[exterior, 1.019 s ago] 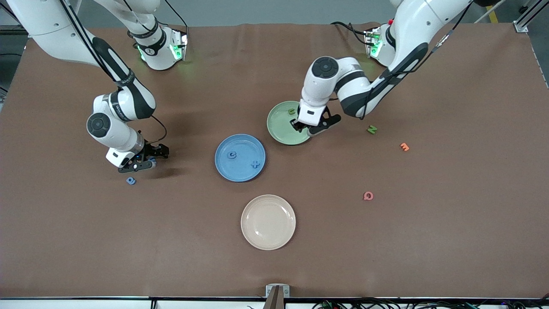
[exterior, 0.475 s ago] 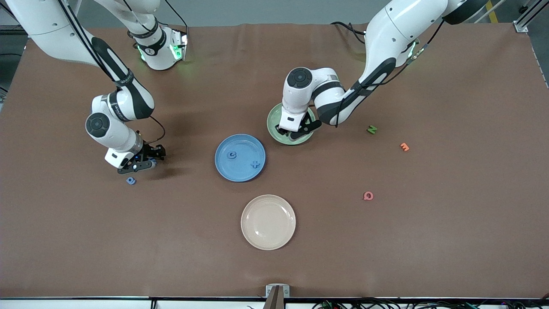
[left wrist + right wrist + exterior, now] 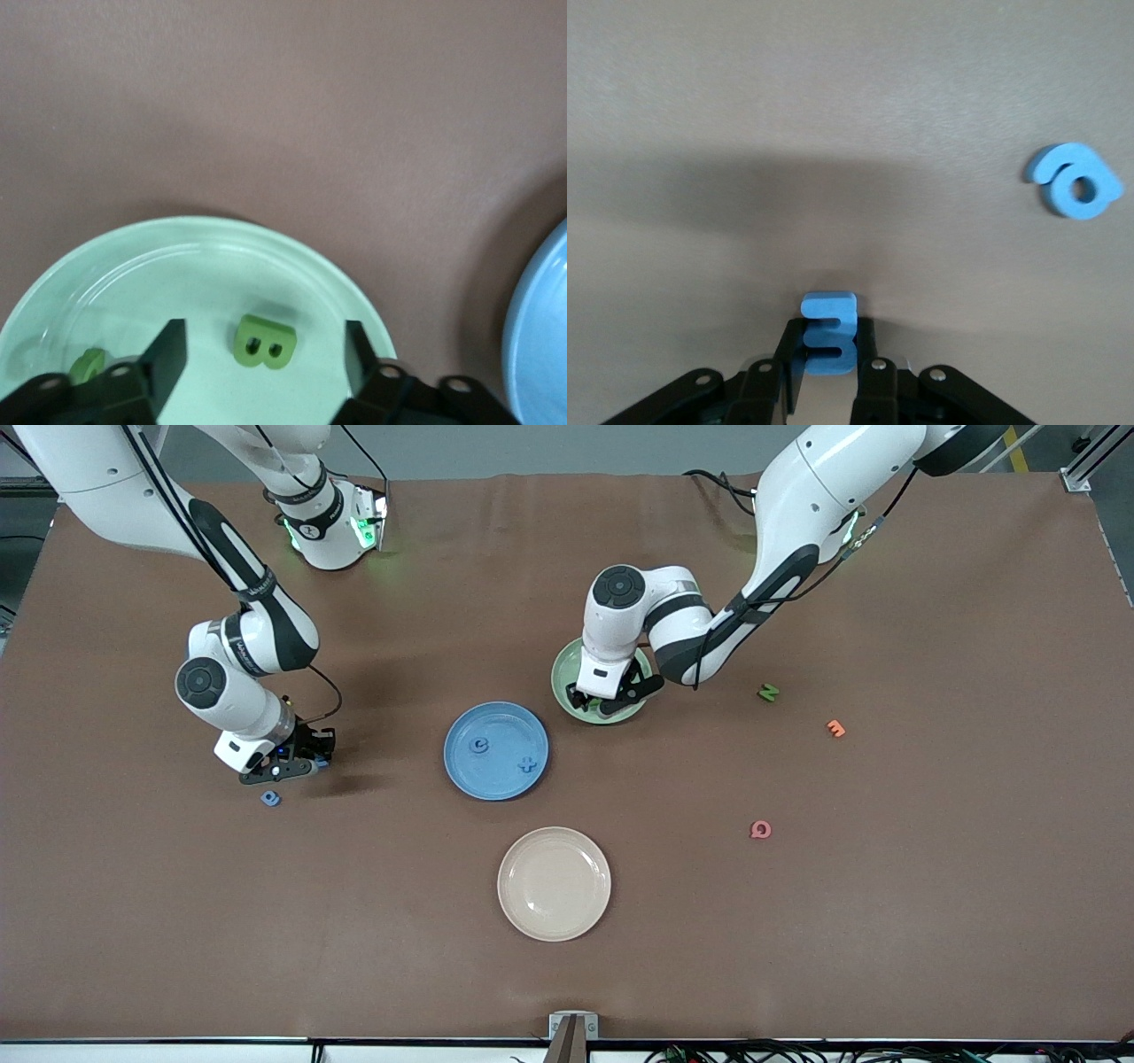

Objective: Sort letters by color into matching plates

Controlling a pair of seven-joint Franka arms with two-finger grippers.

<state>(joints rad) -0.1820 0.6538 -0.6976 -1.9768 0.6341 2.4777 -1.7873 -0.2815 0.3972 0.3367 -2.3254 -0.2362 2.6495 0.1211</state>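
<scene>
Right hand (image 3: 824,372) grips the small blue foam letter (image 3: 829,334) at the table (image 3: 886,912); lift straight before travelling to the round blue plate (image 3: 461,731). Left hand (image 3: 264,367) stands released over the pale green plate (image 3: 159,283), green foam letter (image 3: 265,341) lying there.

3 plates (image 3: 496,751), 4 blue letters (image 3: 270,798), 3 green (image 3: 768,692).

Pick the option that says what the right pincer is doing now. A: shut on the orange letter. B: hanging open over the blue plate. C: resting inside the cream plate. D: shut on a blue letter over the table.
D: in the right wrist view the right pincer has its fingers closed against both sides of a blue letter, with bare table beneath it, and another blue letter lies loose nearby.
</scene>
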